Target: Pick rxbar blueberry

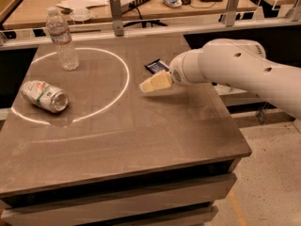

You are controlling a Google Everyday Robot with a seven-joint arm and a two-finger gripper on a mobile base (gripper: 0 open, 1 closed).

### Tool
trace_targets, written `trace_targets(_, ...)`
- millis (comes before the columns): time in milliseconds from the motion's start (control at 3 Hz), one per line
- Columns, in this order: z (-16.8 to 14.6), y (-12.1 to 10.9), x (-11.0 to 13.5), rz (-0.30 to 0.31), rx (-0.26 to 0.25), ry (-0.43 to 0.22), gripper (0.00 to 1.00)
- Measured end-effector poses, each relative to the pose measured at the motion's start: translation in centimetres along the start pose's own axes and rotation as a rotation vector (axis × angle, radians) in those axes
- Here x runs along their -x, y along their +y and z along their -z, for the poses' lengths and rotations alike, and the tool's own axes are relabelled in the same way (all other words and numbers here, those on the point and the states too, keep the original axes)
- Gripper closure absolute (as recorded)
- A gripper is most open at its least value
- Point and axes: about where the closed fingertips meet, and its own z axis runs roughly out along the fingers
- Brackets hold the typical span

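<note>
The rxbar blueberry (154, 66) is a small flat dark navy bar lying on the grey table (141, 135), right of the white circle. Its right part is hidden behind my arm. My gripper (151, 84) is cream-coloured and points left. It hovers just in front of the bar and slightly left of it, apart from it, and holds nothing. The white arm (235, 69) reaches in from the right.
A clear water bottle (62, 40) stands at the back left inside the white circle (123, 86). A crushed silver can (44, 96) lies at the left on the circle's edge. A railing and a cluttered desk run behind the table.
</note>
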Motion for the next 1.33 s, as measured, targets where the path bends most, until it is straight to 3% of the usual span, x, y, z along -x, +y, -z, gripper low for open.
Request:
trace_targets(333,-0.8,-1.0,-0.4,-0.031,-0.01,0.013,0.02)
trace_targets(667,-1.6,-1.7,-1.2,-0.058,-0.007,0.033,0.28)
trace_targets(1333,-2.0,-1.6,-1.5,-0.056,0.015,0.041,0.74)
